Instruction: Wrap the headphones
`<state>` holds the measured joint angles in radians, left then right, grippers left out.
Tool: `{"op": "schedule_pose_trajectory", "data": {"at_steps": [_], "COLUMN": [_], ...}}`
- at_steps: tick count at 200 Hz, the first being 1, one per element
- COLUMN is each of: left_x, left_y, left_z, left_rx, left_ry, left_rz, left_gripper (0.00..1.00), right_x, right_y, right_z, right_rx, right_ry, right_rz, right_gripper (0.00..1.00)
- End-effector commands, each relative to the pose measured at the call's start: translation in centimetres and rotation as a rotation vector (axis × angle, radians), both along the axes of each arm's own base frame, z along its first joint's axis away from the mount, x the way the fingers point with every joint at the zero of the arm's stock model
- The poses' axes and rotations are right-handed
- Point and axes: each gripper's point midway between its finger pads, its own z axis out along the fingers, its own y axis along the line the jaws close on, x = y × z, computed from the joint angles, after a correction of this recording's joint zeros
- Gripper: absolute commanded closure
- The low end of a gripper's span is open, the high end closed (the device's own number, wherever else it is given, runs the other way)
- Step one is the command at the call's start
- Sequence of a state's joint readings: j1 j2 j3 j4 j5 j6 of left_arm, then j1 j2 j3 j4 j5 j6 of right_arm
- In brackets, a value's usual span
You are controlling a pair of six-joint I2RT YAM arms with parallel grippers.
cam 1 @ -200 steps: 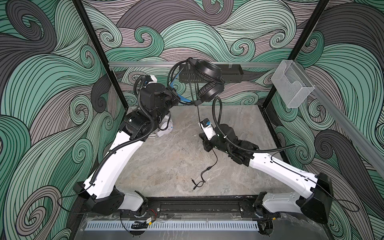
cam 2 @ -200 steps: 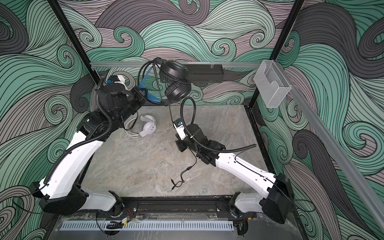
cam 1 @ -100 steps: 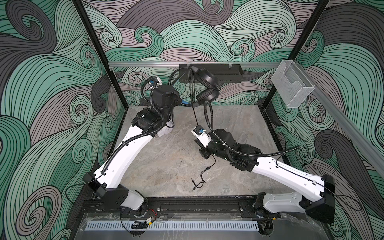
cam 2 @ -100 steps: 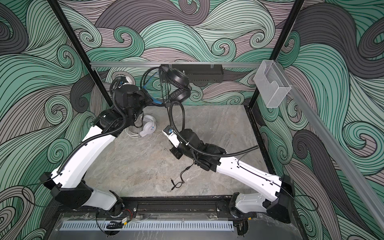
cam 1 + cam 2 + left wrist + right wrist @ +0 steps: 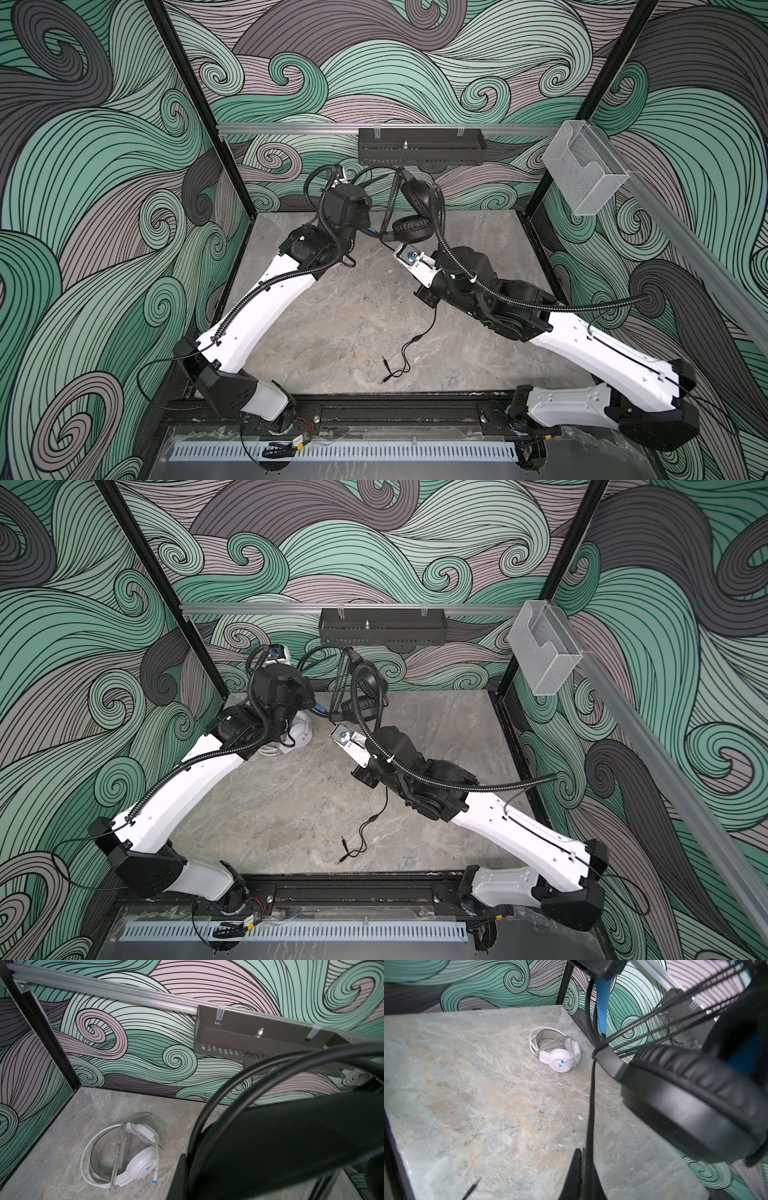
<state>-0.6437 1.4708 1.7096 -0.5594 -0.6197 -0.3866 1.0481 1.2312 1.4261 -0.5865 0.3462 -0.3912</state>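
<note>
The black headphones hang in the air just before the back wall, with the blue headband lining showing. My left gripper is shut on the headband, which fills much of the left wrist view. Several turns of the black cord stretch across the headset. My right gripper is shut on the cord a little below the ear cup. In both top views its fingertips are hidden under the wrist camera. The cord's loose tail lies on the table. The white headphones lie in the back left corner, the pale cord round them.
A black perforated tray hangs on the back rail just above the headset. A silver wire-mesh basket is fixed to the right rail. Patterned walls close in the marble table on three sides.
The black headphones have come down from in front of the tray and turned. My left gripper has carried them lower. The right gripper kept its hold on the cord.
</note>
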Motion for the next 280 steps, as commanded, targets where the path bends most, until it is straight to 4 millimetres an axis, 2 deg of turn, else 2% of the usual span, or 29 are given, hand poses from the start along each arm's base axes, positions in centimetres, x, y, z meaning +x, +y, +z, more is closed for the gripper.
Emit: {"op": "schedule_pose_trajectory", "data": {"at_steps": [1, 39, 43, 84, 118, 159, 201, 242, 264, 280], "left_x": [-0.6, -2.3, -3.1, -5.1, -6.0, -7.0, -8.6, -10.8, -11.7, -11.8], "left_y": [1.1, 0.1, 0.7, 2.0, 0.7, -1.1, -3.4, -4.9, -5.0, -4.8], "left_z": [1.3, -1.2, -0.3, 0.0, 0.0, -0.7, -1.8, -1.7, -1.7, -2.0], "left_rx": [0.126, 0.288, 0.280, 0.337, 0.385, 0.353, 0.310, 0.279, 0.278, 0.281], "left_ry": [-0.032, 0.039, 0.021, 0.019, 0.032, 0.059, 0.078, 0.048, 0.047, 0.059], "left_rz": [0.025, -0.052, -0.052, -0.086, -0.226, -0.359, -0.531, -0.684, -0.726, -0.721], "left_gripper": [1.00, 1.00, 1.00, 1.00, 1.00, 1.00, 1.00, 1.00, 1.00, 1.00], "right_x": [-0.8, -0.9, -0.8, 0.1, 0.1, 0.6, 0.5, 1.0, 1.2, 1.2], "right_y": [-0.6, -0.2, -0.2, -0.2, 0.0, 0.2, -0.3, -1.7, -2.6, -2.9], "right_z": [2.6, 3.9, 4.1, 4.8, 5.9, 6.9, 7.6, 6.2, 6.1, 6.2], "right_rx": [-0.144, -0.377, -0.398, -0.493, -0.500, -0.544, -0.471, -0.400, -0.372, -0.366], "right_ry": [-0.152, -0.365, -0.386, -0.522, -0.584, -0.677, -0.640, -0.528, -0.488, -0.471], "right_rz": [0.074, 0.139, 0.135, 0.112, 0.105, 0.071, 0.042, 0.014, -0.013, -0.017], "right_gripper": [1.00, 1.00, 0.99, 0.94, 0.91, 0.91, 0.87, 0.84, 0.86, 0.93]}}
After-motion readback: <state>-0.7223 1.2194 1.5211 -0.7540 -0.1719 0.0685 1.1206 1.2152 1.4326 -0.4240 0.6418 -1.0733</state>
